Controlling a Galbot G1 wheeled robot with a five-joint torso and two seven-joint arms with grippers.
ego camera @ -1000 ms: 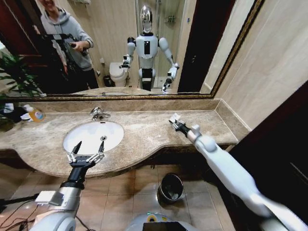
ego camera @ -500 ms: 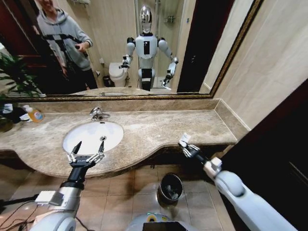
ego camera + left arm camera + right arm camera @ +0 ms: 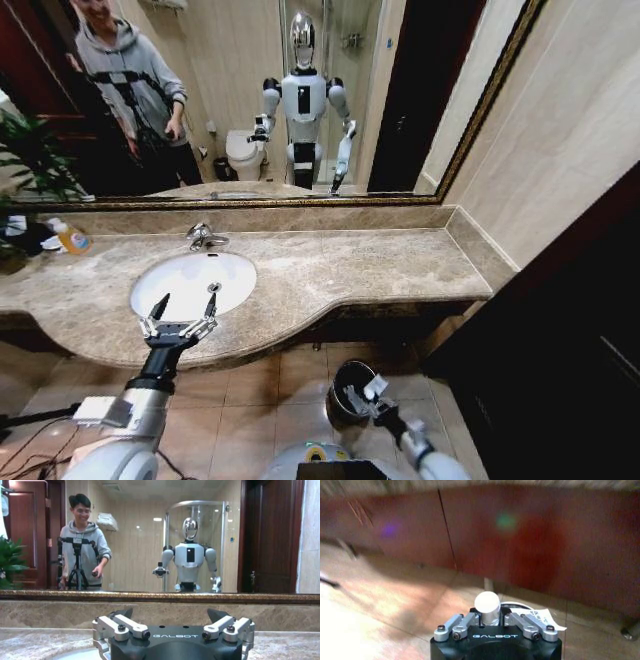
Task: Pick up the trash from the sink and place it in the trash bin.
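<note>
The left pincer (image 3: pixel 179 313) hovered at the near rim of the sink (image 3: pixel 236 262), its fingers spread wide and holding nothing; it appeared idle. The sink was set in the marble bench (image 3: pixel 380 265), with the faucet (image 3: pixel 203 236) at its far rim. An orange-yellow bottle (image 3: pixel 72 238) stood on the bench far to the left of the sink.

To the right and below the sink, the trash bin (image 3: pixel 340 380) stood on the tiled floor in front of the bench. The right pincer (image 3: pixel 368 397) was at the bin's rim, clamped on a small white tube (image 3: pixel 487 605) that stood up between its fingers, as the right wrist view showed. Whether it hung squarely over the bin's mouth could not be told.

Judgement: the step in hand was the drop. To do it well, the pincer should be brought over the middle of the bin's mouth, low and clear of the metal rim, before the fingers part, since so light an item could glance off the rim onto the floor.

Writing: "GALBOT" was legible on both pincer bodies. A white label beside the right pincer could not be read.
</note>
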